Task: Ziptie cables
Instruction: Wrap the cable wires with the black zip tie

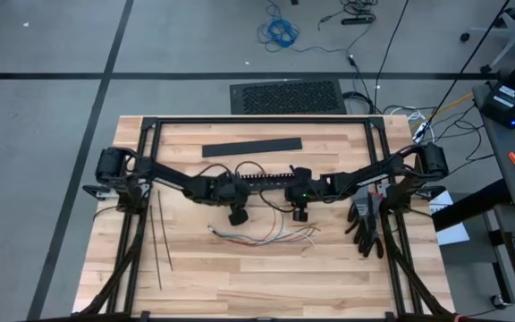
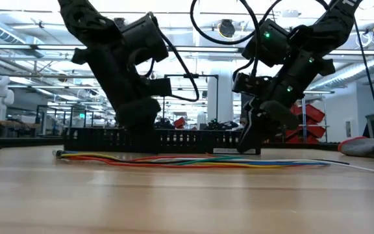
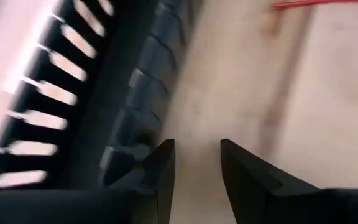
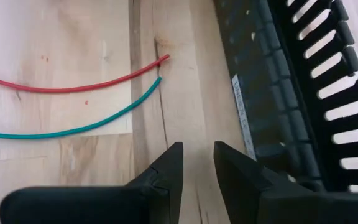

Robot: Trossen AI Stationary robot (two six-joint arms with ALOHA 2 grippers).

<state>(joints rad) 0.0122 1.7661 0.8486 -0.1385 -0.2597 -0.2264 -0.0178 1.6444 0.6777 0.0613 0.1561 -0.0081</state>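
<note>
Cables: loose bundle of coloured wires, lay flat on the wooden table, just in front of the slotted black duct. Zipties: thin dark strips, lay well apart from the duct, toward the table's left edge. Left gripper: fingers slightly spread, pinching nothing, beside the duct's wall. Right gripper: fingers slightly spread, empty, beside the duct, near red and green wire ends. Flat black bar: lay behind the duct.

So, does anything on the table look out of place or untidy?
Only the cables: their ends splay apart instead of lying bundled, in front of the slotted duct. The zipties lie apart, near the left edge.
</note>
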